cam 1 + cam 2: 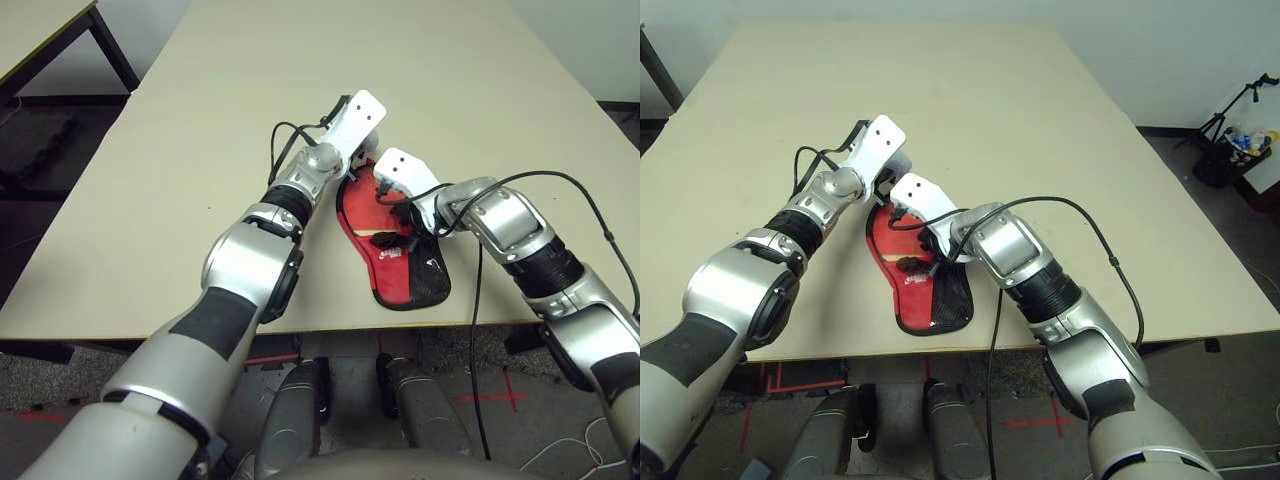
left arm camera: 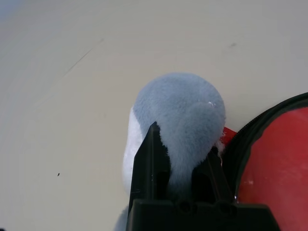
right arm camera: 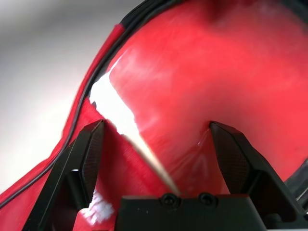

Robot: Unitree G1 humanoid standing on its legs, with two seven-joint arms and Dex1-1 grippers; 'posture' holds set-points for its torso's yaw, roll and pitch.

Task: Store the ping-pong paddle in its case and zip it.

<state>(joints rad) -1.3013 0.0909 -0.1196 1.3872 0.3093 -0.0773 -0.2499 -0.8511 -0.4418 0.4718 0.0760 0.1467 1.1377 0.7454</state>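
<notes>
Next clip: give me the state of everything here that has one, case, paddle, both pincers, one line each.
case: lying flat on the table, round end toward the pincers.
ping-pong paddle: cannot tell whether it is inside.
left pincer: shut on a grey-white soft lump beside the case's edge.
right pincer: open, fingers spread over the case's red fabric.

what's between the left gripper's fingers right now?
A soft grey-blue and white lump sits between the left gripper fingers, beside the red case edge on the table. Whatever lies under the lump is covered.
</notes>
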